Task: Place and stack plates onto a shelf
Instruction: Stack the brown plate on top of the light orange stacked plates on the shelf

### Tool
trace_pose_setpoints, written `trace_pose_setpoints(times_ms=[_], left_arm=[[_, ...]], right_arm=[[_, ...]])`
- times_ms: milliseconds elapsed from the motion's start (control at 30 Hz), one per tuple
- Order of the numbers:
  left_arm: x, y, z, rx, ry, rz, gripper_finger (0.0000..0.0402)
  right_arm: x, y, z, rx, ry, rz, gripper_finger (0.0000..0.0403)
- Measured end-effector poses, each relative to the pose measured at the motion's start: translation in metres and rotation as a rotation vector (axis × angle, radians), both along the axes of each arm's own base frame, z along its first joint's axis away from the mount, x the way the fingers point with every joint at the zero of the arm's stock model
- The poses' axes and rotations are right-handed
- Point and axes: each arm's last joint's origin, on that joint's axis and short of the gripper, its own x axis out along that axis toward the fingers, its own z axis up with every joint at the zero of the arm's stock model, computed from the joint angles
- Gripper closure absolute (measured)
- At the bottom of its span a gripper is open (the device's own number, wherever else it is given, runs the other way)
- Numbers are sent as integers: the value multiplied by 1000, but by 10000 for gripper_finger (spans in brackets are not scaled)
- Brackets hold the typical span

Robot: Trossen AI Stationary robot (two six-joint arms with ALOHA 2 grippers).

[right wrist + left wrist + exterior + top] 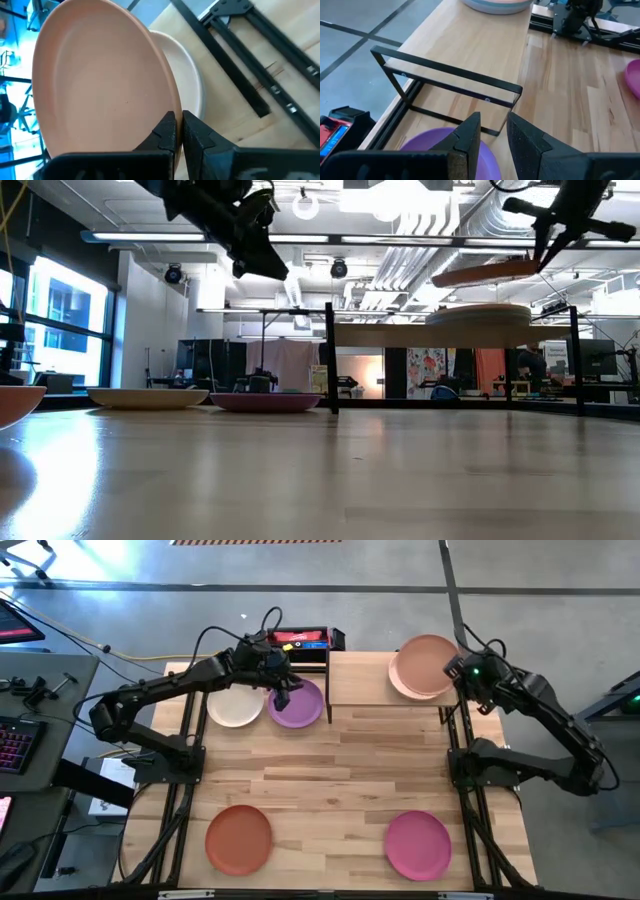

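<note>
the wooden table (pixel 340 755) carries the shelf (pixel 365 680) at its far edge, a light board on thin black legs. on the right end of the shelf sits a stack of plates (pixel 412 685), pale rims showing from above. the right gripper (pixel 458 668) is above that stack with its fingers pressed together on the near rim of a tan plate (pixel 95 80); in the low view this plate (pixel 485 274) hangs tilted just above the stack, not resting on it, and the right wrist view shows it covering most of a pale plate (pixel 190 90) below. the left gripper (pixel 284 692) hovers above the purple plate (pixel 297 705), which lies on the table just left of the shelf's left legs; its fingers (pixel 467 137) stand partly apart with nothing between them, and the low view shows it well clear of the plate. a cream plate (pixel 235 705) lies beside the purple one, touching or nearly so. at the near edge lie an orange plate (pixel 239 839) on the left and a magenta plate (pixel 418 844) on the right, well apart. a red and black box (pixel 298 639) sits behind the shelf's left end.
</note>
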Motion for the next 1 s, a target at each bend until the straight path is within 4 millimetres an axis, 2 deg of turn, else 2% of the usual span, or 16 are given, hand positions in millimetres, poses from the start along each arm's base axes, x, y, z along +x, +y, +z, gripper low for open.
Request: trace_pose_setpoints(times_ms=[533, 1000], left_arm=[[-3, -1, -4, -30, 48, 2, 316], [-3, -1, -5, -32, 51, 2, 316]], right_arm=[[11, -24, -13, 126, 74, 21, 403], [14, -42, -18, 144, 94, 27, 403]])
